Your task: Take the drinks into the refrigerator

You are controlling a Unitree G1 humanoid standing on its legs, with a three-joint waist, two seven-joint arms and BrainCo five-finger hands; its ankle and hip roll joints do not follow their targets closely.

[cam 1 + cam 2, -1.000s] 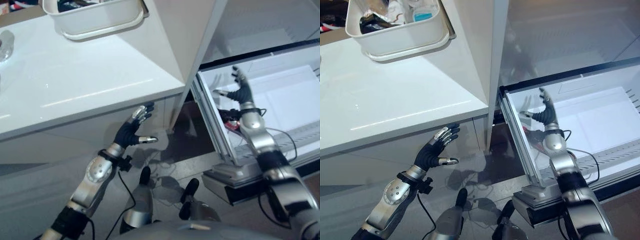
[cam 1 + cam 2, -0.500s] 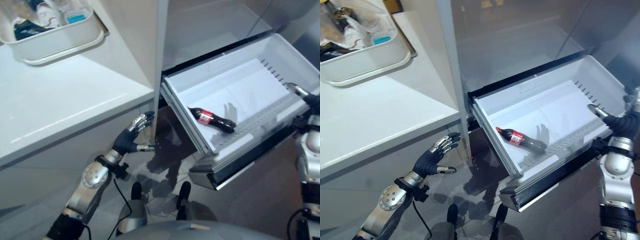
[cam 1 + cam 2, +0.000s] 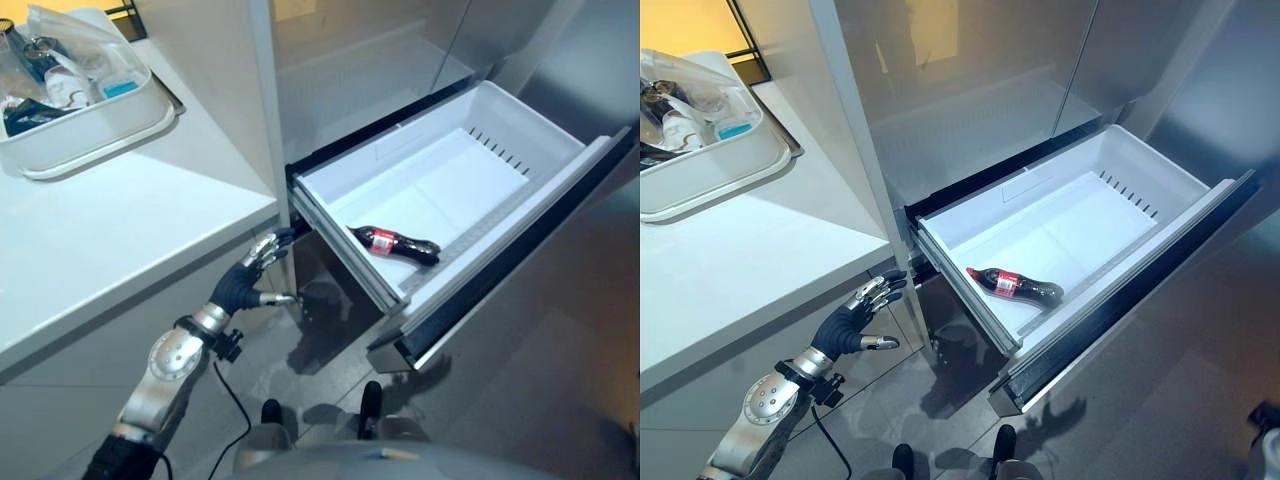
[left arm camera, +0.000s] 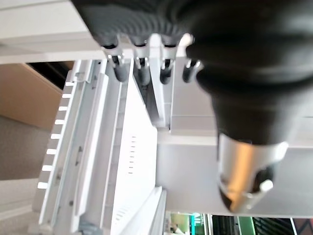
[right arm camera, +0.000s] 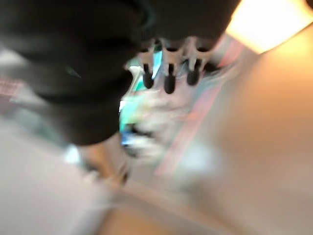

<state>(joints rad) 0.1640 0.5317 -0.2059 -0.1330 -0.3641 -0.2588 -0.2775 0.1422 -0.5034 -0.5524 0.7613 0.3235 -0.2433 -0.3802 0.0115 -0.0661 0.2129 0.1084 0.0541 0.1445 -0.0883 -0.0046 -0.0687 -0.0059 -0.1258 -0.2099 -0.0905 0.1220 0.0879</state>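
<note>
In the open drawer (image 3: 470,170) lies the bottle (image 3: 394,243); left hand (image 3: 245,285) apart, empty.

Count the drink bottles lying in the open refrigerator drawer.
1. A dark bottle with a red label lies on its side near the front left of the white drawer. The bin on the counter may hide more.

A white tub (image 3: 95,135) of packets and clutter sits on the white counter (image 3: 120,225).
</note>
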